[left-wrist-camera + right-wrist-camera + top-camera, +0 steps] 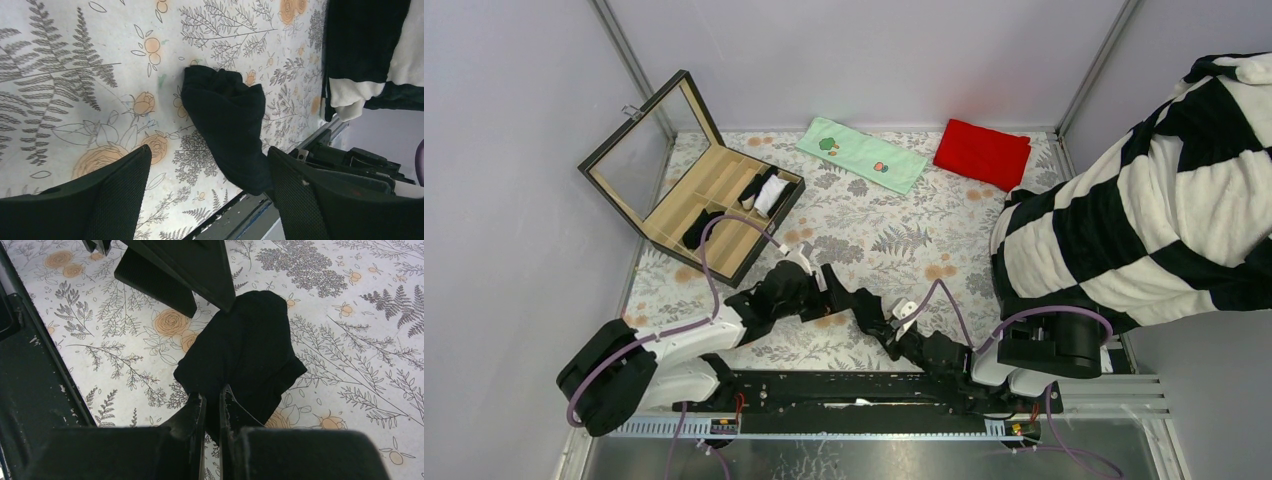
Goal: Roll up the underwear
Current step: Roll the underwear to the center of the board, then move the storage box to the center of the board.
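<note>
Now the left gripper (208, 151) has its fingers (115, 195) wide apart, and they hold nothing. One black underwear (227, 125) lies crumpled on the floral tablecloth (75, 75), just ahead of these fingers and in line with the gap between them. Its near end comes close to one fingertip, but I cannot tell if it touches.

The right gripper (212, 405) has its fingers (195, 415) almost together, with only a thin slit, and they pinch the near edge of the underwear, which spreads away from them.

Well beyond both grippers are a wooden compartment box (714, 180), a green towel (861, 155) and a red cloth (981, 153). A black-and-white checkered blanket (1144, 220) is at the right side.
</note>
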Available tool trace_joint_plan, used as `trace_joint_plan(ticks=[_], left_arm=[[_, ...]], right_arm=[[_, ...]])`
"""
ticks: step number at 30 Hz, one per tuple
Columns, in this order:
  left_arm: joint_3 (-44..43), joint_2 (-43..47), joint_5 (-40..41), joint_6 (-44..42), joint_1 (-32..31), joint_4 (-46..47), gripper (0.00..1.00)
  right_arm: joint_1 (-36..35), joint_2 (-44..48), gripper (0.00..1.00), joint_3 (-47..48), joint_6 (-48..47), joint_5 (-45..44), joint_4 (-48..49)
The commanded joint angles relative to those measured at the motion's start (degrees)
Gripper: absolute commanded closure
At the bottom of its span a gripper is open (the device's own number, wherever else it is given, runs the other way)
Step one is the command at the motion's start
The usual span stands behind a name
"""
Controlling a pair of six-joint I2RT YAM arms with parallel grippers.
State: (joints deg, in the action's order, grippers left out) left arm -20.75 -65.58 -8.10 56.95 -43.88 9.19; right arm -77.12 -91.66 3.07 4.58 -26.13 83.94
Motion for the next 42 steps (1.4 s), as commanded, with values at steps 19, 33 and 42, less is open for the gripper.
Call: trace_joint_plan(ticks=[19, 33, 42], left_arm=[[-1.11, -7.42, 7.85, 11.33, -5.77, 6.28, 0.33], [-3.33, -14.15, 6.39, 11.91, -6.31, 10.88, 0.52], [-3.68, -16.76, 3.85, 6.95, -6.48, 15.93, 0.90]], right_arm=[[-0.49, -3.65, 1.00, 5.07, -1.51, -0.74, -0.80], [-0.45, -4.40, 0.94, 8.76, -4.08, 1.89, -6.55], [-0.48, -2.15, 0.68, 7.97, -4.33, 3.56, -8.40]])
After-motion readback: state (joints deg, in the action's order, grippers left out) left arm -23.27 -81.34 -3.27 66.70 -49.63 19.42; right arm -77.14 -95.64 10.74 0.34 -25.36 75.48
